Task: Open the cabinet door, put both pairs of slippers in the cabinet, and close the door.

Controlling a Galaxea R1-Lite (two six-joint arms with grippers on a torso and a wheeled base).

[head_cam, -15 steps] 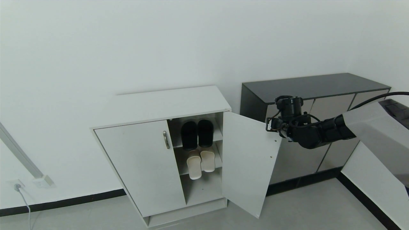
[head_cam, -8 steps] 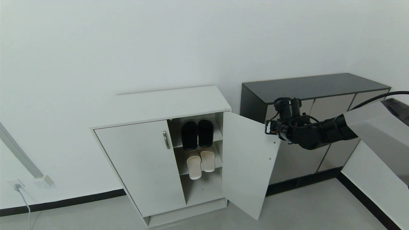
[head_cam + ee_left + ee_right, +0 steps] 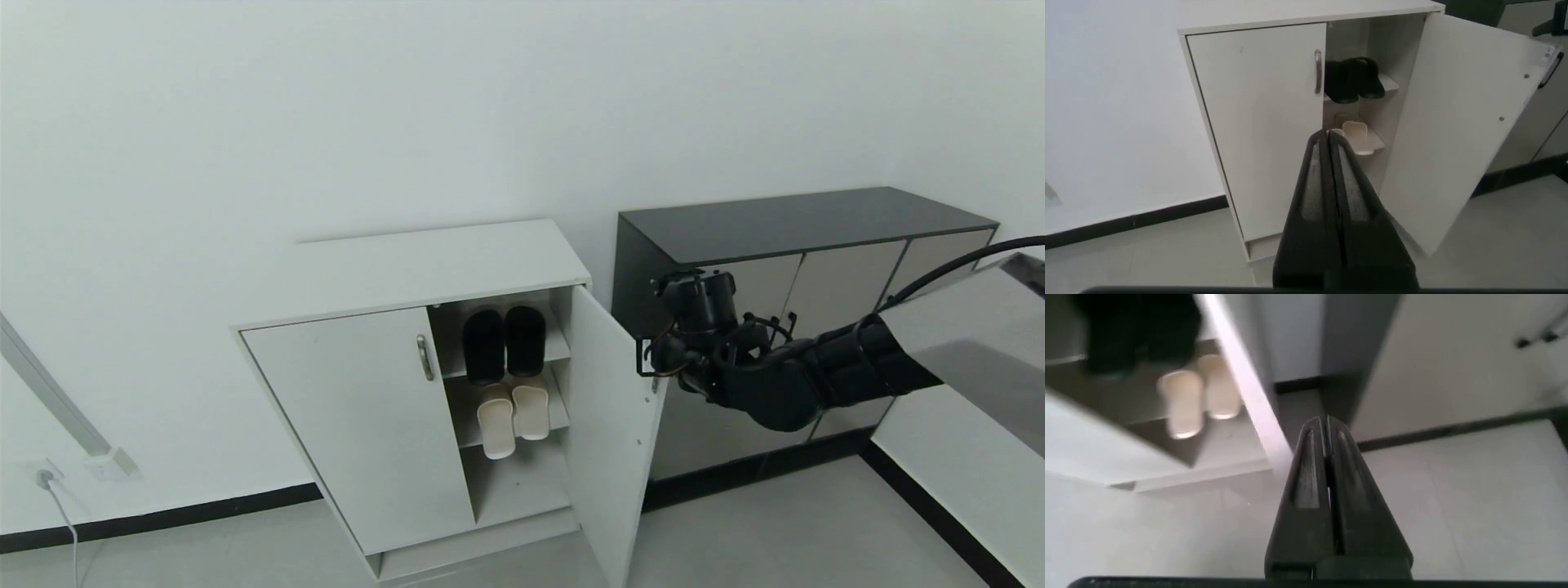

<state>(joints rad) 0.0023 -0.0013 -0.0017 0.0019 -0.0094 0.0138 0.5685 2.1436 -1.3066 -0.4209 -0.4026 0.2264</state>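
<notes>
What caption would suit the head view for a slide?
Right gripper at the open white cabinet door; black slippers and cream slippers shelved inside.

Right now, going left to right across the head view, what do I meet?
Wall socket → closed left door → its handle → black slippers above beige slippers → half-open right door → right gripper, jaws shut → dark sideboard.
</notes>
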